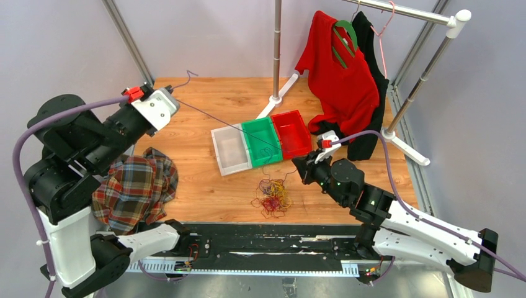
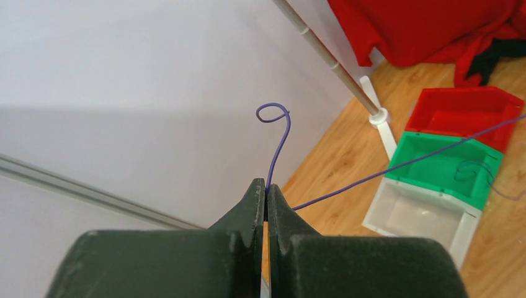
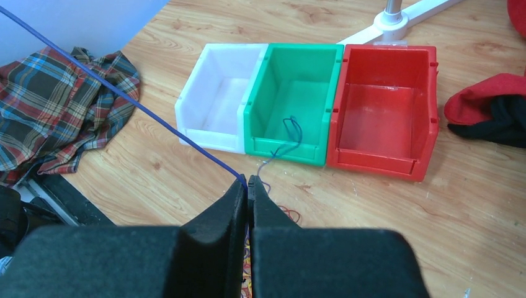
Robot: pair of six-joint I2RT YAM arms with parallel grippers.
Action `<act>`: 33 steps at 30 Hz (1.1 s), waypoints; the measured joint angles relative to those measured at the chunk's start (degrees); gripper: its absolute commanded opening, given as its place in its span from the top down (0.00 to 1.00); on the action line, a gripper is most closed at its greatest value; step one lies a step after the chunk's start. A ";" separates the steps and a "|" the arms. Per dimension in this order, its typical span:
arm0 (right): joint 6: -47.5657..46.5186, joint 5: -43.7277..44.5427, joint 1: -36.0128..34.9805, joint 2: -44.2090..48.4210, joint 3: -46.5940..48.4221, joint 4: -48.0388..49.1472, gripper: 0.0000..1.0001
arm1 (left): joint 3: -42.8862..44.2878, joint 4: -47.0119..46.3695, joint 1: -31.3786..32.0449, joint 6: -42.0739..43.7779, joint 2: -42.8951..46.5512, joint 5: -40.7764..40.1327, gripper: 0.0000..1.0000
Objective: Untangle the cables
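The top view shows the loose heap of thin yellow, red-brown and purple cables [image 1: 273, 197] on the wooden desk [image 1: 205, 186], near the green plastic bin [image 1: 257, 127]. The wrist views show the grips. The left gripper [image 2: 265, 189] and the right gripper [image 3: 247, 186] are each pinched together on one thin purple wire strand [image 3: 155, 118], which is taut between them. A purple loop [image 3: 291, 127] lies inside that bin.

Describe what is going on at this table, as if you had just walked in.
Two robot arms are sorting out a bunch of thin cables. The left gripper is shut on one end of a purple cable, held up high at the far left. The right gripper pinches the same cable low near the bins, so it runs taut between them. A thin purple loop lies in the green bin. The tangle of cables, yellow and red, sits on the table, not yet sorted.
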State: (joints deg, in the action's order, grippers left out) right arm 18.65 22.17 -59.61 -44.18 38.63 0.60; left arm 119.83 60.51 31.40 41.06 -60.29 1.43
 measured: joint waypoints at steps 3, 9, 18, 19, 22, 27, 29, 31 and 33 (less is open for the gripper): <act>0.44 0.02 0.04 -0.02 0.00 -0.74 0.99 | 0.52 -2.69 0.26 0.35 -0.98 -2.03 1.00; 0.55 -2.62 0.42 -0.35 1.18 -1.90 0.75 | 0.52 -7.65 0.24 -2.03 -1.03 -1.99 1.00; 1.11 -11.80 0.70 -16.09 3.74 3.21 0.67 | 8.28 -13.11 0.24 -8.96 -3.21 3.76 1.00; 1.36 -12.28 0.48 -18.53 3.74 4.15 0.67 | 9.35 -13.75 0.24 -9.64 -3.74 4.57 1.00; 2.32 -12.98 -0.72 -25.27 3.74 6.60 0.67 | 12.81 -15.21 0.24 -11.17 -5.70 6.69 1.00; 3.34 -13.11 -2.78 -31.08 3.85 10.34 0.69 | 14.60 -18.82 0.24 -12.33 -7.30 8.00 1.00; 4.02 -13.16 -2.86 -32.74 3.85 11.93 0.69 | 13.88 -21.62 0.24 -12.48 -7.15 7.96 1.00; 4.63 -13.20 -2.89 -34.34 3.82 13.53 0.69 | 13.40 -25.09 0.24 -12.57 -6.99 7.76 1.00; 5.40 -13.29 -2.89 -35.82 3.65 15.26 0.69 | 13.51 -27.85 0.24 -12.59 -7.04 7.58 1.00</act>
State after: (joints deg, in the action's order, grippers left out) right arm 24.05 8.88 -62.50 -80.01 42.28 15.86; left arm 133.34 32.67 31.64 28.47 -67.33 9.02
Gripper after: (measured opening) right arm 0.312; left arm 0.018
